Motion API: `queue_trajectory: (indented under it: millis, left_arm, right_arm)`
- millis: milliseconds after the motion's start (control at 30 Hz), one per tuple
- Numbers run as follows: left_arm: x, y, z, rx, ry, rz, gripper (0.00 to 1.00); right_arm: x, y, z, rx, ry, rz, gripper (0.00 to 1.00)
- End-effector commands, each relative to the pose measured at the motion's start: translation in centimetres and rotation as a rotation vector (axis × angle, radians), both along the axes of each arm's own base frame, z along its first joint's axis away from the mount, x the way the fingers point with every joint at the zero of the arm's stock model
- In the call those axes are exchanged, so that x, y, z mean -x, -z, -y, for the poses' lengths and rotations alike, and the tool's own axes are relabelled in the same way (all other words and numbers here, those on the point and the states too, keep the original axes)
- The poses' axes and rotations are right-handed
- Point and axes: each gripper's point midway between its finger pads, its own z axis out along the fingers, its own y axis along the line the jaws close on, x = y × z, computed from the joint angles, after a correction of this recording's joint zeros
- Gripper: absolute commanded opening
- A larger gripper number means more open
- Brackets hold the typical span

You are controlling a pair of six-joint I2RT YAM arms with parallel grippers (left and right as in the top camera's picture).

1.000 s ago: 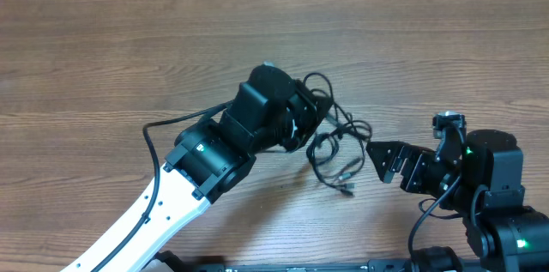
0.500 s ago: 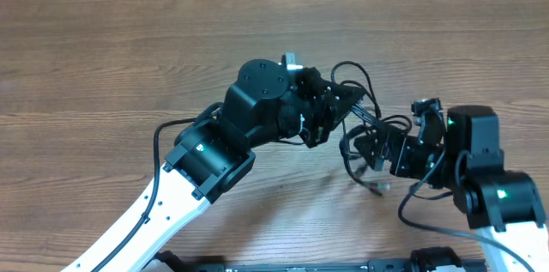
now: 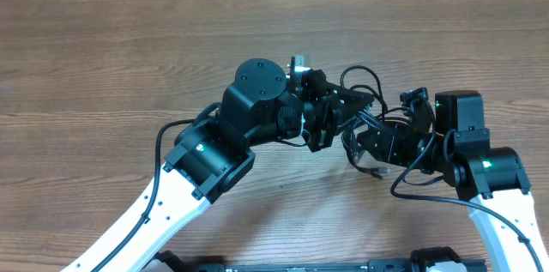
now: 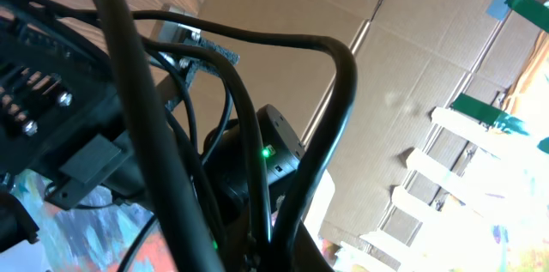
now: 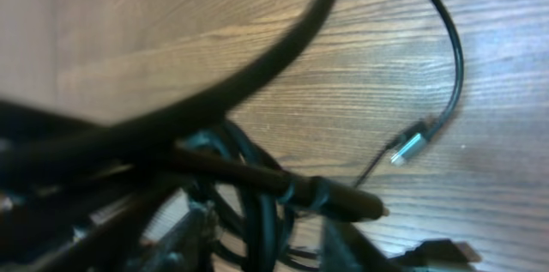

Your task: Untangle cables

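The cables (image 3: 358,75) are a tangle of thin black cords hanging between the two grippers, with one plug (image 3: 375,172) near the wood. My left gripper (image 3: 346,105) is shut on several strands and holds them up off the table. In the left wrist view the cables (image 4: 336,92) fan out from the left gripper (image 4: 276,256) at the bottom edge. My right gripper (image 3: 366,140) is in the tangle from the right. Its fingers (image 5: 194,234) stand narrowly apart on either side of looped cables (image 5: 273,212), with wood showing in the gaps. A silver-tipped plug (image 5: 410,146) lies beyond.
The wooden table (image 3: 103,57) stretches to the left and back. Cardboard walls (image 4: 283,6) stand behind it. The right arm's body (image 3: 480,165) sits near the front right.
The left gripper carried the cables up and to the right. The right arm swung left into the tangle, and its jaws narrowed from wide open around some strands.
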Motion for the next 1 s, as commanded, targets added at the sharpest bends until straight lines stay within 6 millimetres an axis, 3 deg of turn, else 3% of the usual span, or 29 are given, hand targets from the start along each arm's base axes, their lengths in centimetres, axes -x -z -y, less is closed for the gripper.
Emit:
queue_trajectory:
  millis: [0,133,233,433,567,667,867,967]
  left_arm:
    - [1.0,-1.4,0.1,0.043,0.053,0.006,0.04]
    - [1.6,-1.9,0.3,0.062,0.093,0.016,0.04]
    - [1.5,-2.0,0.3,0.064,0.089,0.02,0.05]
    - [-1.9,-0.7,-1.6,0.004,-0.081,0.017,0.07]
    - [-5.3,2.7,-4.8,-0.132,-0.306,-0.042,0.23]
    - [-7.7,6.5,-9.6,-0.316,-0.56,-0.094,0.39]
    - [-7.6,10.5,-14.8,-0.561,-0.751,-0.145,0.9]
    - [-6.9,11.6,-15.9,-0.628,-0.764,-0.169,1.0]
  right_arm:
    - [-0.6,-0.9,-0.1,-0.006,-0.009,0.043,0.2]
    - [-0.6,-0.9,-0.1,-0.007,-0.008,0.046,0.06]
    - [-0.7,-1.0,-0.1,-0.007,-0.008,0.053,0.04]
    - [0.6,-0.2,0.0,0.012,-0.031,0.001,0.04]
    - [1.4,-0.1,-0.4,0.016,-0.108,0.012,0.04]
    - [2.6,-0.4,-1.3,-0.01,-0.228,0.044,0.04]
    - [3.4,-0.8,-2.1,-0.045,-0.299,0.061,0.04]
    - [3.5,-0.9,-2.2,-0.056,-0.303,0.06,0.04]
